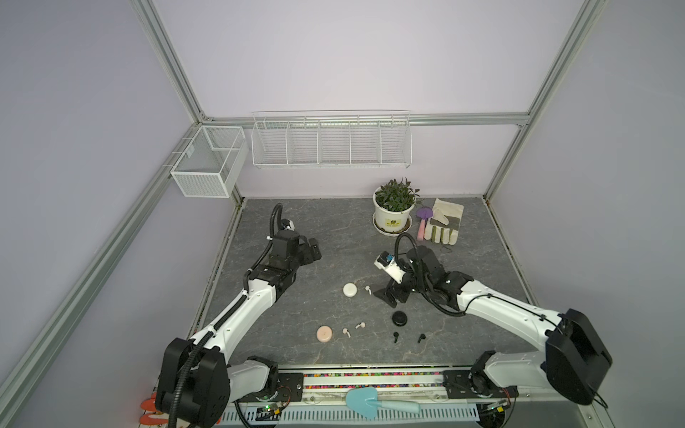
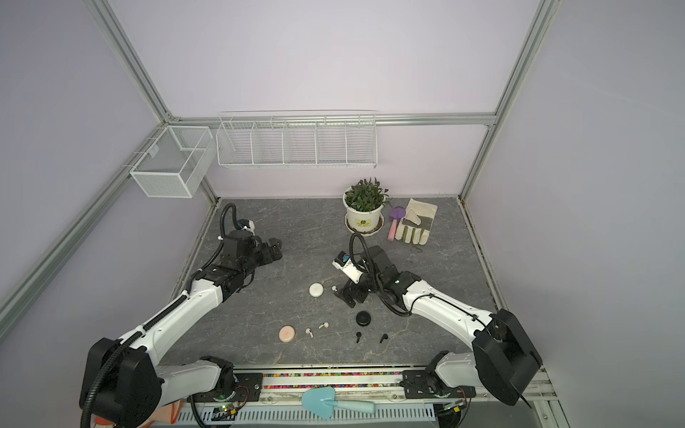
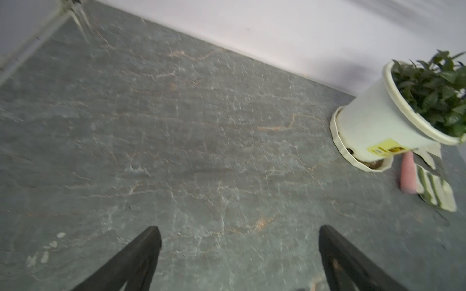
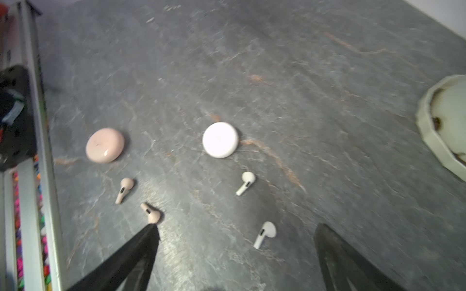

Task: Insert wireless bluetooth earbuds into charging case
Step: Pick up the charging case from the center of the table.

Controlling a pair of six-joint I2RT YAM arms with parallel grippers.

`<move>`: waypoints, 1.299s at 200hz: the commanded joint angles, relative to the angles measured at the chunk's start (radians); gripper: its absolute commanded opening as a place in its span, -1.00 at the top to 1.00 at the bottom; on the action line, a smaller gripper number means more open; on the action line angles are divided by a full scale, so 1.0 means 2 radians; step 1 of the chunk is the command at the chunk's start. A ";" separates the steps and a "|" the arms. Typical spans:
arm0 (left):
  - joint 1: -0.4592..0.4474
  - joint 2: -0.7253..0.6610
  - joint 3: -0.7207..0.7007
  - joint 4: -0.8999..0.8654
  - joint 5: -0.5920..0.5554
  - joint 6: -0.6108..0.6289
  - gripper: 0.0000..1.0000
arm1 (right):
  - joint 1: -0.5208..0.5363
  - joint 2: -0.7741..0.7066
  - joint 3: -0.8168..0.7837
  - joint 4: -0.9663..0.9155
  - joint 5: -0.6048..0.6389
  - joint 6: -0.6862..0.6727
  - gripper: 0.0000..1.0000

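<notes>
Earbuds all lie loose on the grey tabletop (image 1: 296,296), none in a case. Your R gripper (image 4: 236,228) is spread wide w/ nothing in it. In its wrist view one white earbud (image 4: 264,234) lies on the table btwn the two fingers, untouched. The second white earbud (image 4: 245,182) lies further on, just beside the round white case (image 4: 220,139).

In both top views you only get one white bud, just right of the white case, w/ the R gripper (image 1: 389,296) low over the table right next to it. The other white bud is hidden under the gripper there.

Pink case (image 1: 324,334) sits nearer the front, w/ the two pink earbuds (image 1: 346,332) just right of it, close together but apart. Black case (image 1: 400,318) sits in front of the R gripper. The two black earbuds (image 1: 395,337) lie nearer the front edge, well apart from each other. All three cases look closed.

Your L gripper (image 3: 239,228) is also released, fingers wide over bare table at the left rear, well away from every bud.

At the rear right you have a potted plant (image 1: 393,213), a purple trowel (image 1: 422,215) and a glove (image 1: 444,226). A blue trowel (image 1: 365,402) lies on the front rail.
</notes>
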 commanded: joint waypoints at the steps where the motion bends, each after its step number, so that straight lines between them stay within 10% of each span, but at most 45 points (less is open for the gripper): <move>1: 0.000 -0.006 -0.011 -0.038 0.073 -0.032 -0.96 | 0.026 0.044 0.024 -0.042 -0.047 -0.099 -0.99; 87: 0.011 0.047 -0.021 -0.012 0.176 -0.059 -0.82 | 0.001 0.223 0.182 -0.091 -0.119 -0.247 -0.91; 260: 0.049 0.092 -0.039 0.027 0.254 -0.078 -0.67 | 0.009 0.355 0.276 -0.099 -0.084 -0.264 -0.71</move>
